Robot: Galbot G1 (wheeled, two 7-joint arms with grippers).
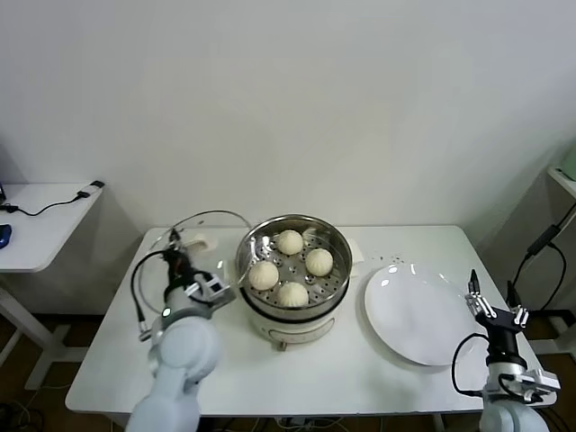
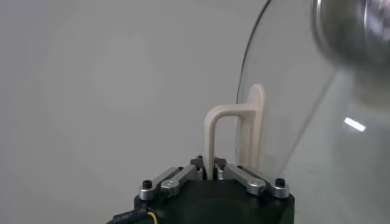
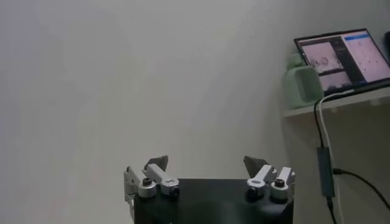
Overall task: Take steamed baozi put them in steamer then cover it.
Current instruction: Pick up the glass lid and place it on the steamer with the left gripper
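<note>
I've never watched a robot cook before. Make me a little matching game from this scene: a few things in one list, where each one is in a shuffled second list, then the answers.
Things
1. steamed baozi
2. cover
3. white plate
4. right gripper

Places or states
A. empty, on the table right of the steamer
B. held by its white handle in the shut left gripper, tilted up left of the steamer
C. open, holding nothing, beside the plate
D. four together on the steamer's perforated tray

Pairs: 1-D, 2-B, 3-A, 4-C
</note>
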